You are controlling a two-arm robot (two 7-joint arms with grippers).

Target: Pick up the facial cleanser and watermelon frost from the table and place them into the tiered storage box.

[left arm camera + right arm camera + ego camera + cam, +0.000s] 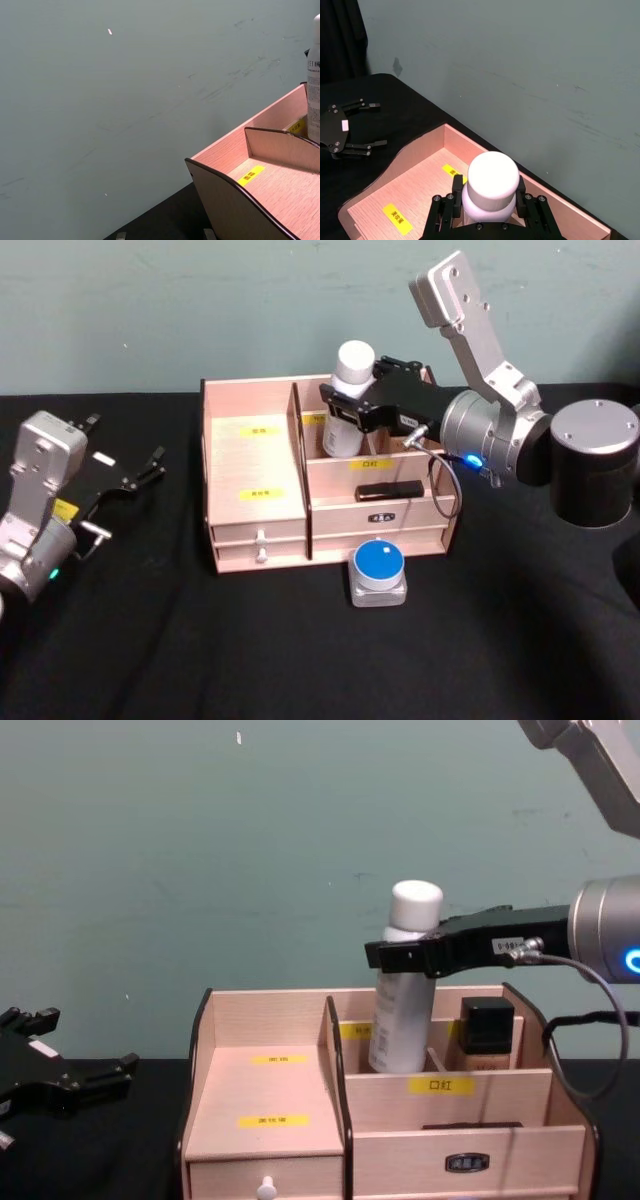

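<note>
While the right gripper [405,957] pinches the white facial cleanser bottle [398,1025] in the pale-wood tiered storage box's [265,1020] far compartment, the round blue-lidded watermelon frost [379,562] waits near its front; left gripper [377,125] spread, idle.

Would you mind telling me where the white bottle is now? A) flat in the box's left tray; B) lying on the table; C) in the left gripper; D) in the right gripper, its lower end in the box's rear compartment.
D: the right gripper is shut on the white bottle, whose lower end is inside a rear compartment of the tiered storage box; the left gripper is open at far left.
</note>
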